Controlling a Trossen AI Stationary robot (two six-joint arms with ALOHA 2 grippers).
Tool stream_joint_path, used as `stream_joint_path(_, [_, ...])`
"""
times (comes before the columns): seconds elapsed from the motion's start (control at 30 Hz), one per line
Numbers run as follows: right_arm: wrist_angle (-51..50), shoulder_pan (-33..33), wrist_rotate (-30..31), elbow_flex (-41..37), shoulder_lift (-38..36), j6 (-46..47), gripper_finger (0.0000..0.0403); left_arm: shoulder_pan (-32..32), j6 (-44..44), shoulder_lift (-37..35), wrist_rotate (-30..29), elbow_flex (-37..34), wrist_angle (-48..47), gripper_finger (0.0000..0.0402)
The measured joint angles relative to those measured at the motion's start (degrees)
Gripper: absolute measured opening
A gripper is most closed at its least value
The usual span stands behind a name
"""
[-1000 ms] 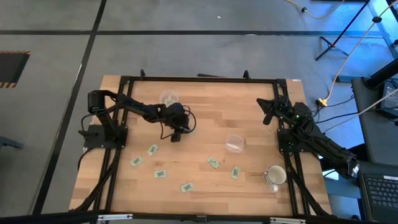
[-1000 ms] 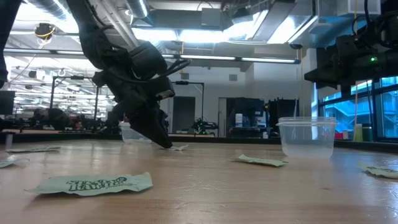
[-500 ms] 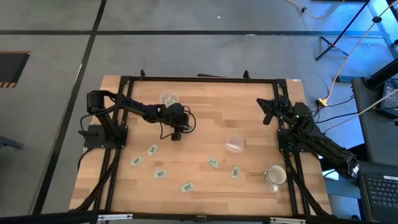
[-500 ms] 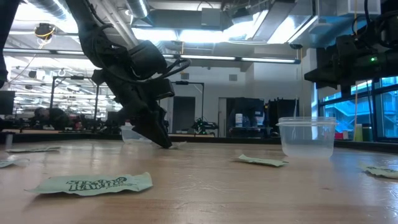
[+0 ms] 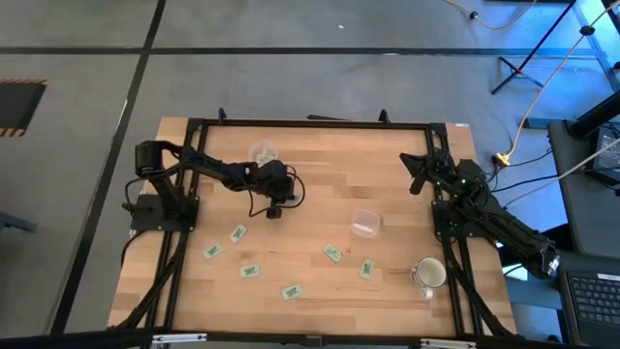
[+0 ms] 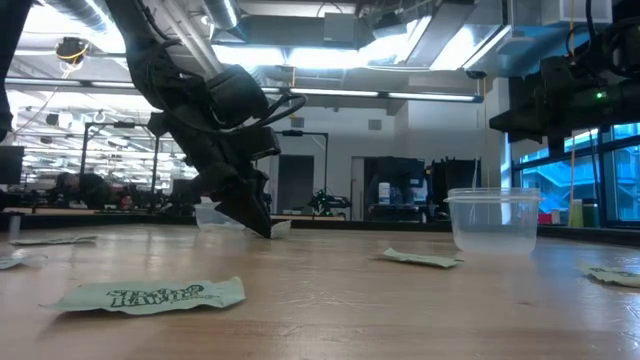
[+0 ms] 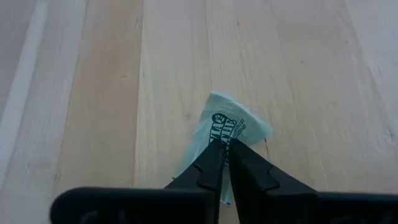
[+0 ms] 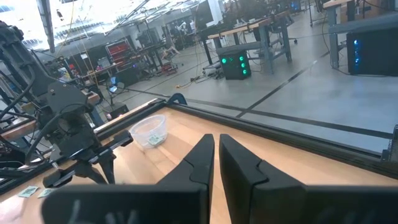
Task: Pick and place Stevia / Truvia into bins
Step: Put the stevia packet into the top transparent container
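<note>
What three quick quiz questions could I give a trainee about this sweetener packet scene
1. True or false: the left hand is shut on a green packet at the table top.
2. Multiple choice: where is the right hand? A) inside a cup B) raised near the table's far right corner, holding nothing C) on the white mug
3. Fill in: the clear cup near the table's middle shows ____ packets inside.

Key: 1 true. 2 B. 3 no.
</note>
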Motion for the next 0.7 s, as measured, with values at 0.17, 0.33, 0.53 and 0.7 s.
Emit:
stream_joint_path(0.17, [0.0, 0.01, 0.01, 0.0, 0.0, -0.08, 0.003, 0.0, -0.11, 0.0, 0.0, -0.07, 0.43, 0.001])
stream_joint_path(0.33, [0.0, 0.01, -0.01, 0.0, 0.02, -0.1, 0.003, 0.0, -0.22, 0.0, 0.09, -0.04, 0.47, 0.0013])
stream_joint_path(0.53, [0.0, 0.01, 0.01, 0.0, 0.0, -0.12, 0.003, 0.0, -0.22, 0.0, 0.15, 0.0, 0.54, 0.0029])
stream_joint_path(0.7, [0.0, 0.01, 0.0, 0.0, 0.0, -0.12, 0.003, 0.0, 0.64, 0.0, 0.17, 0.0, 0.57, 0.0027])
